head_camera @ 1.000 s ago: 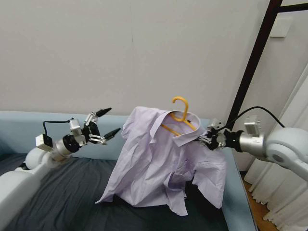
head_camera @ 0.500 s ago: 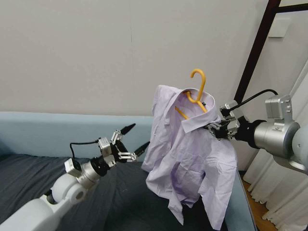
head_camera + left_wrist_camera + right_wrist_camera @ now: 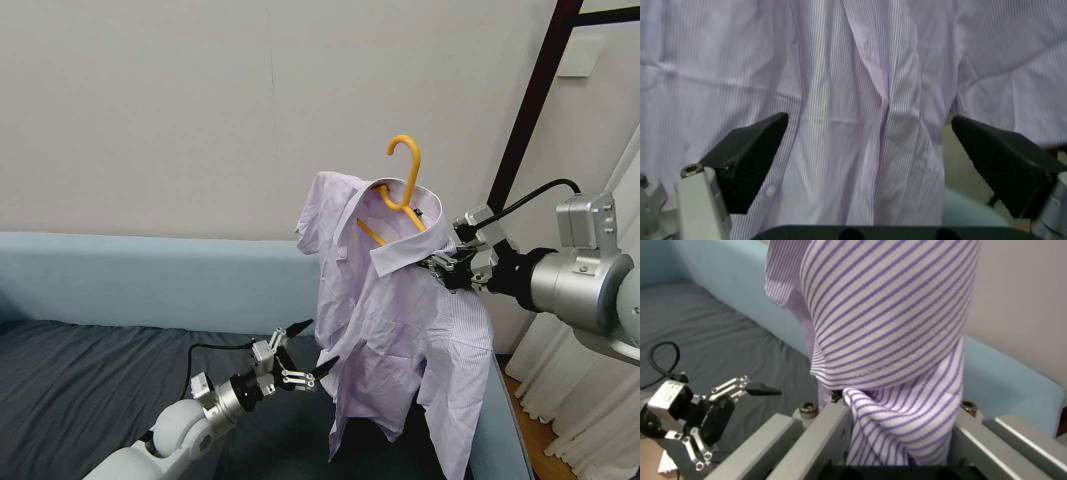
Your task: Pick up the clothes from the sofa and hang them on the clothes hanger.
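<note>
R: my right gripper (image 3: 447,270) clamps lilac striped shirt (image 3: 400,330) on orange plastic hanger (image 3: 405,165) | L: my left gripper (image 3: 314,350) spread wide, shirt hem just ahead.

A plain off-white painted wall (image 3: 200,120) stands behind the right tool (image 3: 447,270). High above that tool sits a small pale rectangular wall plate (image 3: 581,55). Below it, farther right, hang white pleated curtains (image 3: 585,425) beside a strip of brown wooden floor (image 3: 528,440).
</note>
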